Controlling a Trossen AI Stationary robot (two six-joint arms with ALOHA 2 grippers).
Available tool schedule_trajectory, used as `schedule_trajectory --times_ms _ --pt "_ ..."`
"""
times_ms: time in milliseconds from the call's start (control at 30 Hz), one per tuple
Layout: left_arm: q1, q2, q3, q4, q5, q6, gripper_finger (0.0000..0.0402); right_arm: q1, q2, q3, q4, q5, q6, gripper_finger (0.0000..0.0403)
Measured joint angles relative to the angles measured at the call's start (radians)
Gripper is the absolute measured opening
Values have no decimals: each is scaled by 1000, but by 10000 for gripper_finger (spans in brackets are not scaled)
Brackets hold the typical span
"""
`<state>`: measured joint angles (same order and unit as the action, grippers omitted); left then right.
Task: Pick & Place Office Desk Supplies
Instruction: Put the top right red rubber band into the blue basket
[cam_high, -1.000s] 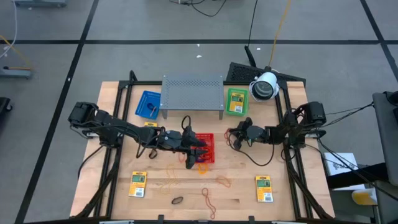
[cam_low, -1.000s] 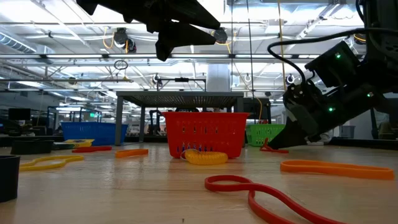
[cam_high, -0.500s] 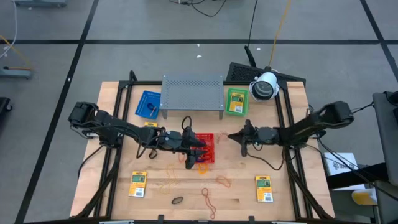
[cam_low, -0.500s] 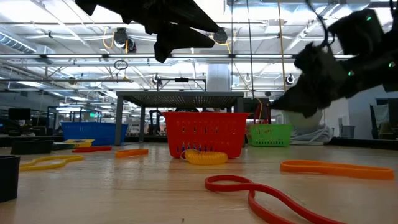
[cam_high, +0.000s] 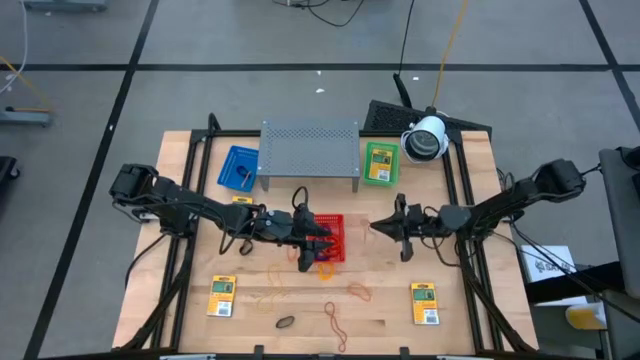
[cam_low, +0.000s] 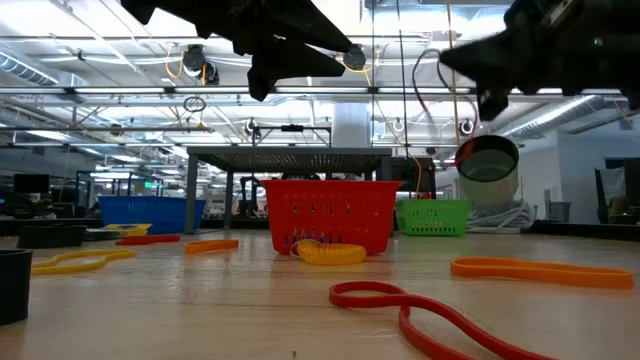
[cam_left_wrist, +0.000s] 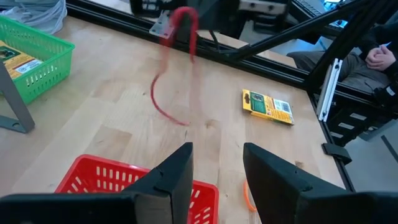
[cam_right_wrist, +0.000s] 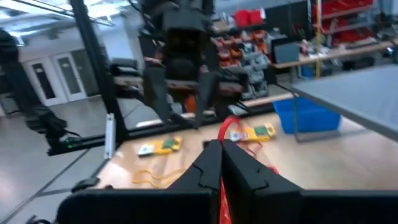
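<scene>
Right wrist view shows you the right gripper (cam_right_wrist: 220, 163) with its fingers pressed together, pinching a red rubber band (cam_right_wrist: 225, 132) that dangles clear of the table. From the left wrist camera, your left gripper (cam_left_wrist: 216, 167) stands with fingers spread and nothing between them, poised above the red basket (cam_left_wrist: 93, 179); beyond it the same red band hangs from the right gripper. One yellow-and-green packet (cam_left_wrist: 267, 106) lies flat on the table farther off. Another packet sits inside the green basket (cam_left_wrist: 38, 59).
</scene>
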<state>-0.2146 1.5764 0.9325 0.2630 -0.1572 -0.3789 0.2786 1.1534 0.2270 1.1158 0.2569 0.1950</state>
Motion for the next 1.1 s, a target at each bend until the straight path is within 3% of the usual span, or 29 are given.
schedule_trajectory --times_ms 400,1100 --pt "0 0 0 4 -10 8 147 94 52 264 -352 -1 -68 0" --pt "-49 8 0 110 -34 86 147 89 154 316 -267 -28 -84 0"
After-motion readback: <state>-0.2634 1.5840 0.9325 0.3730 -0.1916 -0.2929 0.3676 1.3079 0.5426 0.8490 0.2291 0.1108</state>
